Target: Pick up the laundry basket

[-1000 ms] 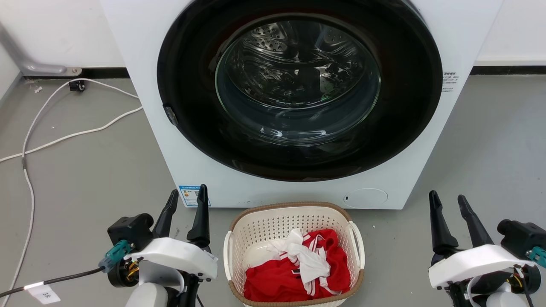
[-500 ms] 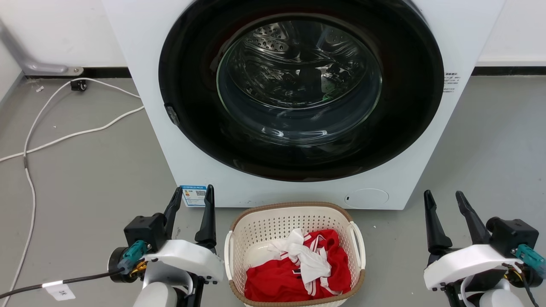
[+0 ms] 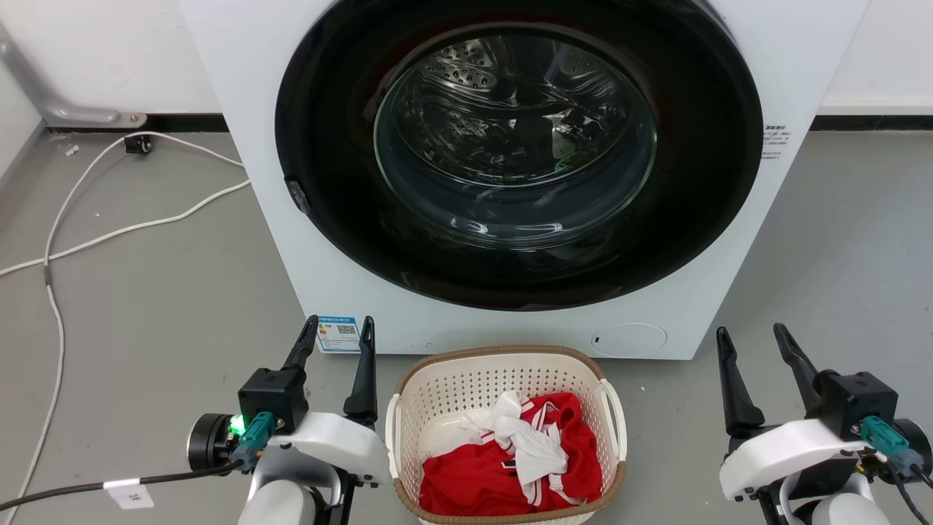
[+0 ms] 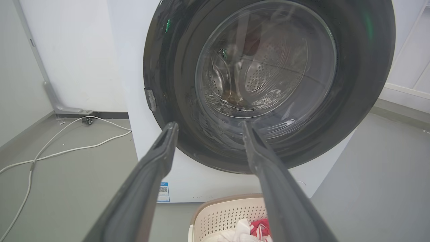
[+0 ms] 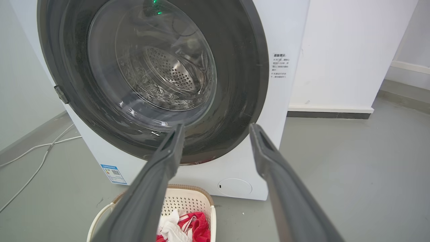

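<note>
The near end of the laundry basket [image 3: 474, 383] is cut off by the bottom edge of the head view, and the left wrist view catches only its far end and some of the laundry between the fingers. The top of the washer [image 3: 306, 277] is out of frame. Reflections on its round glass door [image 3: 514, 138] make it hard to tell what, if anything, lies in the drum. The basket stands on the floor just in front of the washer, between the two arms, and neither arm touches it. It holds a crumpled red garment [image 3: 474, 485] with a white garment [image 3: 525, 441] lying across it. The left gripper [image 3: 340, 322] is just left of the basket with its fingers spread and nothing between them. The right gripper [image 3: 751, 329] is well to the basket's right, likewise spread and empty. The floor [image 3: 146, 306] is smooth grey, with a white cable [image 3: 109, 233] trailing along it on the left towards a white wall [image 3: 109, 51] with a dark skirting. A small blue sticker [image 3: 339, 334] sits low on the washer's front.
</note>
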You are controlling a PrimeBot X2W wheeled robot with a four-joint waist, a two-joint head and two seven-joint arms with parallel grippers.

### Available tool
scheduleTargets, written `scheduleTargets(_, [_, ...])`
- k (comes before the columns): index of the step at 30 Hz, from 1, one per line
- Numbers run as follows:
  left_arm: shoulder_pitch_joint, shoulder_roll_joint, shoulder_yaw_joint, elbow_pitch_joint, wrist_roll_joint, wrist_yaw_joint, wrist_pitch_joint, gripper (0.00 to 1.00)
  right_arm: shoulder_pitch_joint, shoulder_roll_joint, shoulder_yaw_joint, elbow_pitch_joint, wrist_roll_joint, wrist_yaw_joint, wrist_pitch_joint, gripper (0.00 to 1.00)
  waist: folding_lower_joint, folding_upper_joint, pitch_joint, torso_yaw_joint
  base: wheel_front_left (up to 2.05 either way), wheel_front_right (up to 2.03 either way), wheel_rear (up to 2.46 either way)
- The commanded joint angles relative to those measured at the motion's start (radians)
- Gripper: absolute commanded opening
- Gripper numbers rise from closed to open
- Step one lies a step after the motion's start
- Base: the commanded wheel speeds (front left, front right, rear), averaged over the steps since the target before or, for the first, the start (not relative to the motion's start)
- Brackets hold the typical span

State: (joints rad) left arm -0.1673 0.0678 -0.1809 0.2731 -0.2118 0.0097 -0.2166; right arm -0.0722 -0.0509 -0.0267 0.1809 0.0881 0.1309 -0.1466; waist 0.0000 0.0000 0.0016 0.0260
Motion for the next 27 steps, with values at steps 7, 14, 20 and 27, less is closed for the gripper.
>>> scheduleTargets(7, [-0.019,0.006,-0.013,0.004,0.070,0.014,-0.023,1.00,-0.004,0.001,0.003,-0.015,-0.070,0.000,-0.003,1.00,0.0000,0.0000,0.002,0.001,0.00,0.00,0.00])
scheduleTargets(14, [-0.023,0.006,-0.020,0.009,0.117,0.019,-0.035,1.00,0.002,0.001,0.003,-0.022,-0.119,0.000,-0.007,1.00,0.0000,0.0000,0.002,0.002,0.00,0.00,0.00])
scheduleTargets(20, [-0.023,0.004,-0.024,0.014,0.146,0.022,-0.045,1.00,0.008,0.001,0.004,-0.028,-0.150,0.000,-0.008,1.00,0.0000,0.0000,0.003,0.005,0.00,0.00,0.00])
scheduleTargets(27, [-0.022,0.000,-0.022,0.019,0.151,0.023,-0.049,1.00,0.012,0.001,0.007,-0.034,-0.154,0.000,-0.004,1.00,0.0000,0.0000,0.004,0.006,0.00,0.00,0.00])
